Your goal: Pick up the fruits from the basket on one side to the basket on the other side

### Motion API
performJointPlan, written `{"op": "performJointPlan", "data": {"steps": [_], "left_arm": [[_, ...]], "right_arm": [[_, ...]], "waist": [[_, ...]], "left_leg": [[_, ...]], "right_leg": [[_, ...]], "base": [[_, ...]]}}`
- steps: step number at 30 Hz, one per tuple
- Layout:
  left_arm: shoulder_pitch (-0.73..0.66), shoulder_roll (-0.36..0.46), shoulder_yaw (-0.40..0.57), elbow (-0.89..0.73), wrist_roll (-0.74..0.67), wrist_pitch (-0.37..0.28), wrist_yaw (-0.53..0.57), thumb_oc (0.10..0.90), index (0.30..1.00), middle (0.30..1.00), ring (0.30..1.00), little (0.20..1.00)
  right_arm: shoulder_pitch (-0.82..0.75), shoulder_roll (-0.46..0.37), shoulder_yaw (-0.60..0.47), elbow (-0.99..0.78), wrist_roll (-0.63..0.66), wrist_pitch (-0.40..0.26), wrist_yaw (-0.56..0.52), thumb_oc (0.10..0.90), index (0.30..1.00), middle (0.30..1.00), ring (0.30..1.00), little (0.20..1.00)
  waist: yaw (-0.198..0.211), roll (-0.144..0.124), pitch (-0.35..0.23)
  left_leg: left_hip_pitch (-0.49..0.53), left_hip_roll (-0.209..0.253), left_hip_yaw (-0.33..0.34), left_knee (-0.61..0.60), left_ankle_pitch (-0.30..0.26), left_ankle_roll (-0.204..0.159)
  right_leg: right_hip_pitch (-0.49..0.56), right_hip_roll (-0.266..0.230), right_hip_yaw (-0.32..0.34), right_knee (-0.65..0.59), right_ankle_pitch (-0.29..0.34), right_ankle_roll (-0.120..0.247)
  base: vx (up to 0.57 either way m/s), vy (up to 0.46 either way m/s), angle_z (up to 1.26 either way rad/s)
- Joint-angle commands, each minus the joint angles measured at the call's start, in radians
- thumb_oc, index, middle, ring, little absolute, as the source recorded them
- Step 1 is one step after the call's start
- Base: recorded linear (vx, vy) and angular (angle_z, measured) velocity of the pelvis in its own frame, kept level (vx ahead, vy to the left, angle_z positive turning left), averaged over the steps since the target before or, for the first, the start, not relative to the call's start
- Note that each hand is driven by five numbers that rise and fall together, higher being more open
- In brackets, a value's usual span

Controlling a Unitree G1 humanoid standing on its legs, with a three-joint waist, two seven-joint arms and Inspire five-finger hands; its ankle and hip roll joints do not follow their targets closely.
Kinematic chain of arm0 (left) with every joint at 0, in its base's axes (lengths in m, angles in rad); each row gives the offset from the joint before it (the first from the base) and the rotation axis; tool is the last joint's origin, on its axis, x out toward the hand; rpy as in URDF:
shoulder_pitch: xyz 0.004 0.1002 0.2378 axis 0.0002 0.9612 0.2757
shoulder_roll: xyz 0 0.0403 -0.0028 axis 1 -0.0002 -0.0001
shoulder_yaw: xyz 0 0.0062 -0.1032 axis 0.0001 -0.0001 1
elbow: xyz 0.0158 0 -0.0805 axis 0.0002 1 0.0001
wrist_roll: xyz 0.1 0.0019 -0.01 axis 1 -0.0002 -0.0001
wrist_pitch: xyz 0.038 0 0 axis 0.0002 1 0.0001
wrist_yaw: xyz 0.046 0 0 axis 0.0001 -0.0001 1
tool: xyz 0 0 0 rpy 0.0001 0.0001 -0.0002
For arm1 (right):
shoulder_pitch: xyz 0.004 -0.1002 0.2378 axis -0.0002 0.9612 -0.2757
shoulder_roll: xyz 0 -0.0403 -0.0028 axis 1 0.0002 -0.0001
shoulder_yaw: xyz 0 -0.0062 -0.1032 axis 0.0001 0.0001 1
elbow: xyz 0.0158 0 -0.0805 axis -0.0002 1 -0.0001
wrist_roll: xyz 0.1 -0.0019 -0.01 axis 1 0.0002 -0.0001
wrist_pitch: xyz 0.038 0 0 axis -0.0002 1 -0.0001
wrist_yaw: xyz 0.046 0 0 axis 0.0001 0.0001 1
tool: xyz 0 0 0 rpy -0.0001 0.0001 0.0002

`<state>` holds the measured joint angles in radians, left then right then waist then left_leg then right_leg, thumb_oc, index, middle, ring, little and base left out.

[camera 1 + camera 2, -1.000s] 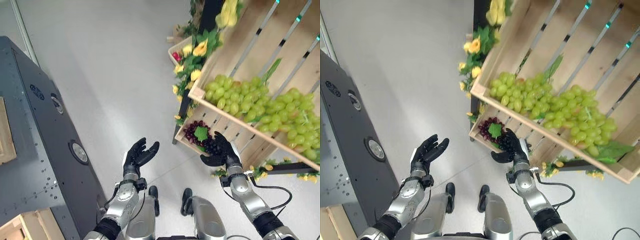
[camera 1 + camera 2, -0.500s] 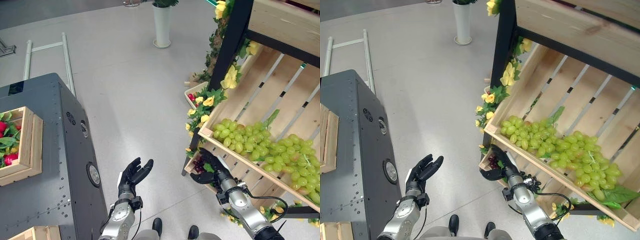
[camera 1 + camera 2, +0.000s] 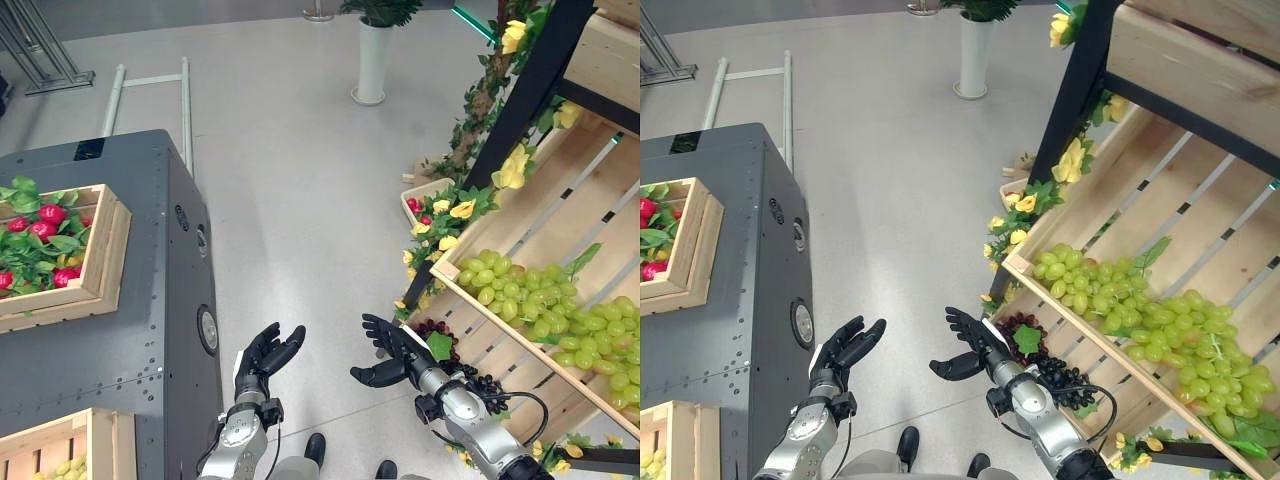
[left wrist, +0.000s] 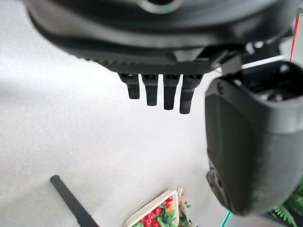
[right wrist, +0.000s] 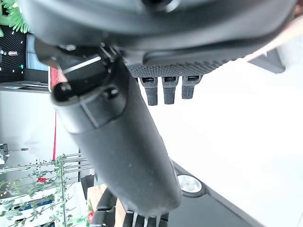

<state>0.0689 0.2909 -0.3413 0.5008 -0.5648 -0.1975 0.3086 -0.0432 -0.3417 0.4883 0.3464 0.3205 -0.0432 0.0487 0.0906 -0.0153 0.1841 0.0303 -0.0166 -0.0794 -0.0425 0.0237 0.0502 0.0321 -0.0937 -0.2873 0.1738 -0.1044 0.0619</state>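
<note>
My right hand (image 3: pixel 393 358) hangs open and empty over the floor, just left of a low wooden crate (image 3: pixel 470 335) that holds dark grapes (image 3: pixel 1056 376) with a green leaf (image 3: pixel 1028 338). Above it, a slanted crate (image 3: pixel 590 200) carries a big heap of green grapes (image 3: pixel 545 310). My left hand (image 3: pixel 263 352) is open too, palm inward, beside the grey cabinet (image 3: pixel 150 300). On that cabinet sits a crate of red fruit and leaves (image 3: pixel 45 245). Another crate with pale green fruit (image 3: pixel 60 462) shows at the lower left.
A black stand post (image 3: pixel 520 100) wrapped in yellow flowers rises by the crates. A small box of red fruit (image 3: pixel 418 203) lies at its foot. A white vase (image 3: pixel 372 62) and metal rails (image 3: pixel 186 95) stand farther off on the grey floor.
The camera has tilted up, showing more of the cabinet and its crates. My right hand has pulled back from the dark grapes toward the left, empty. The left hand stays raised and open.
</note>
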Motion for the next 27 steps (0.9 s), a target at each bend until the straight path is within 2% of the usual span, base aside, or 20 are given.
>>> {"op": "performJointPlan", "data": {"steps": [1, 3, 5, 6, 7, 10, 13, 15, 16, 17, 18, 21, 24, 25, 27], "left_arm": [[-0.055, 0.062, 0.009, -0.030, 0.073, -0.035, -0.033, 0.800, 0.900, 0.900, 0.900, 0.900], [-0.065, 0.070, 0.011, -0.020, 0.078, -0.021, -0.078, 0.800, 0.900, 0.900, 0.900, 0.900], [-0.091, 0.070, -0.001, -0.012, 0.078, -0.035, -0.128, 0.800, 0.900, 0.900, 0.900, 0.900], [-0.096, 0.068, -0.004, -0.011, 0.073, -0.039, -0.131, 0.800, 0.900, 0.900, 0.900, 0.900], [-0.122, 0.050, -0.038, -0.009, 0.054, -0.036, -0.118, 0.800, 0.900, 0.900, 0.900, 0.900], [-0.113, 0.010, -0.051, -0.007, 0.029, -0.062, -0.077, 0.800, 0.900, 0.900, 0.900, 0.900], [-0.082, 0.004, -0.044, -0.046, 0.028, -0.066, -0.074, 0.800, 0.900, 0.900, 0.900, 0.900], [-0.059, -0.006, -0.040, -0.068, 0.017, -0.053, -0.068, 0.800, 0.900, 0.900, 0.900, 0.900], [-0.057, -0.008, -0.038, -0.068, 0.012, -0.050, -0.072, 0.800, 0.900, 0.900, 0.900, 0.900], [-0.061, -0.007, -0.035, -0.059, 0.004, -0.046, -0.099, 0.800, 0.900, 0.900, 0.900, 0.900], [-0.071, -0.004, -0.037, -0.041, 0.007, -0.038, -0.141, 0.800, 0.900, 0.900, 0.900, 0.900], [-0.081, -0.008, -0.061, -0.035, 0.017, -0.036, -0.162, 0.800, 0.900, 0.900, 0.900, 0.900], [-0.078, -0.018, -0.075, -0.037, 0.012, -0.043, -0.160, 0.800, 0.900, 0.900, 0.900, 0.900], [-0.086, -0.025, -0.083, -0.035, 0.022, -0.036, -0.172, 0.800, 0.900, 0.900, 0.900, 0.900], [-0.109, -0.033, -0.109, -0.028, 0.046, -0.031, -0.183, 0.800, 0.900, 0.900, 0.900, 0.900]], "right_arm": [[-0.012, 0.032, 0.005, -0.096, 0.123, -0.044, 0.004, 0.800, 0.900, 0.900, 0.900, 0.900], [0.002, 0.035, -0.005, -0.115, 0.151, -0.044, -0.059, 0.800, 0.900, 0.900, 0.900, 0.900], [0.017, 0.032, -0.019, -0.128, 0.166, -0.070, -0.126, 0.800, 0.900, 0.900, 0.900, 0.900], [0.017, 0.032, -0.022, -0.126, 0.168, -0.079, -0.128, 0.800, 0.900, 0.900, 0.900, 0.900], [-0.002, 0.048, -0.039, -0.093, 0.213, -0.072, -0.120, 0.800, 0.900, 0.900, 0.900, 0.900], [-0.009, 0.071, -0.040, -0.083, 0.226, -0.082, -0.106, 0.800, 0.900, 0.900, 0.900, 0.900], [-0.006, 0.077, -0.055, -0.085, 0.227, -0.095, -0.123, 0.800, 0.900, 0.900, 0.900, 0.900], [-0.013, 0.075, -0.054, -0.092, 0.215, -0.086, -0.102, 0.800, 0.900, 0.900, 0.900, 0.900], [-0.013, 0.074, -0.052, -0.093, 0.215, -0.085, -0.083, 0.800, 0.900, 0.900, 0.900, 0.900], [-0.009, 0.068, -0.051, -0.094, 0.224, -0.094, -0.057, 0.800, 0.900, 0.900, 0.900, 0.900], [0.005, 0.057, -0.056, -0.097, 0.231, -0.112, -0.037, 0.800, 0.900, 0.900, 0.900, 0.900], [0.008, 0.039, -0.061, -0.088, 0.253, -0.121, -0.034, 0.800, 0.900, 0.900, 0.900, 0.900], [0.033, 0.034, -0.076, -0.094, 0.230, -0.138, -0.043, 0.800, 0.900, 0.900, 0.900, 0.900], [0.046, 0.031, -0.080, -0.105, 0.229, -0.141, -0.055, 0.800, 0.900, 0.900, 0.900, 0.900], [0.055, 0.028, -0.084, -0.109, 0.247, -0.135, -0.058, 0.800, 0.900, 0.900, 0.900, 0.900]], "waist": [[-0.007, 0.001, -0.022], [-0.041, 0.003, -0.018], [-0.089, 0.010, -0.021], [-0.098, 0.013, -0.020], [-0.115, 0.019, -0.023], [-0.098, 0.012, -0.025], [-0.077, 0.002, -0.017], [-0.060, -0.003, -0.009], [-0.059, -0.004, -0.008], [-0.066, -0.004, -0.005], [-0.083, -0.011, -0.003], [-0.096, -0.025, -0.014], [-0.115, -0.030, -0.029], [-0.127, -0.030, -0.034], [-0.144, -0.020, -0.049]], "left_leg": [[0.020, -0.082, -0.060, -0.013, -0.022, 0.063], [0.022, -0.092, -0.126, -0.012, -0.011, 0.057], [0.020, -0.105, -0.196, -0.018, 0.006, 0.049], [0.022, -0.106, -0.205, -0.019, 0.007, 0.048], [0.001, -0.103, -0.232, -0.014, 0.013, 0.039], [-0.027, -0.081, -0.207, 0.003, 0.024, 0.016], [-0.058, -0.071, -0.201, 0.037, 0.023, -0.003], [-0.091, -0.057, -0.169, 0.055, 0.031, -0.020], [-0.097, -0.051, -0.148, 0.054, 0.033, -0.024], [-0.108, -0.025, -0.050, 0.052, 0.034, -0.038], [-0.128, 0.016, 0.073, 0.101, 0.025, -0.052], [-0.119, 0.039, 0.124, 0.146, -0.011, -0.048], [-0.094, 0.095, 0.244, 0.207, -0.010, -0.069], [-0.074, 0.133, 0.318, 0.213, -0.008, -0.080], [-0.047, 0.169, 0.386, 0.175, 0.005, -0.096]], "right_leg": [[-0.149, -0.009, 0.156, 0.303, 0.125, -0.004], [-0.162, 0.060, 0.259, 0.251, 0.123, -0.012], [-0.155, 0.137, 0.394, 0.088, 0.129, -0.030], [-0.151, 0.146, 0.410, 0.057, 0.133, -0.034], [-0.124, 0.185, 0.450, 0.039, 0.076, -0.061], [-0.063, 0.159, 0.403, -0.049, 0.069, -0.066], [-0.019, 0.141, 0.359, -0.099, 0.069, -0.078], [0.006, 0.127, 0.317, -0.140, 0.077, -0.087], [0.012, 0.125, 0.303, -0.148, 0.078, -0.088], [0.026, 0.119, 0.260, -0.162, 0.075, -0.092], [0.039, 0.105, 0.206, -0.166, 0.065, -0.099], [0.033, 0.083, 0.157, -0.154, 0.054, -0.106], [0.050, 0.066, 0.094, -0.170, 0.038, -0.110], [0.059, 0.059, 0.053, -0.179, 0.034, -0.110], [0.064, 0.050, 0.006, -0.198, 0.031, -0.109]], "base": [[0.04, -0.147, 0.37], [0.07, -0.243, 0.84], [0.06, -0.287, 1.34], [0.01, -0.367, 1.93], [0.00, -0.285, 1.93], [-0.02, -0.313, 1.67], [-0.04, -0.303, 0.44], [-0.08, -0.228, 0.01], [-0.06, -0.162, -0.01], [-0.08, -0.178, 0.41], [-0.08, -0.170, 0.69], [-0.05, -0.053, 1.35], [0.00, 0.009, 0.74], [0.03, 0.019, 0.93], [0.00, 0.078, 1.05]]}}
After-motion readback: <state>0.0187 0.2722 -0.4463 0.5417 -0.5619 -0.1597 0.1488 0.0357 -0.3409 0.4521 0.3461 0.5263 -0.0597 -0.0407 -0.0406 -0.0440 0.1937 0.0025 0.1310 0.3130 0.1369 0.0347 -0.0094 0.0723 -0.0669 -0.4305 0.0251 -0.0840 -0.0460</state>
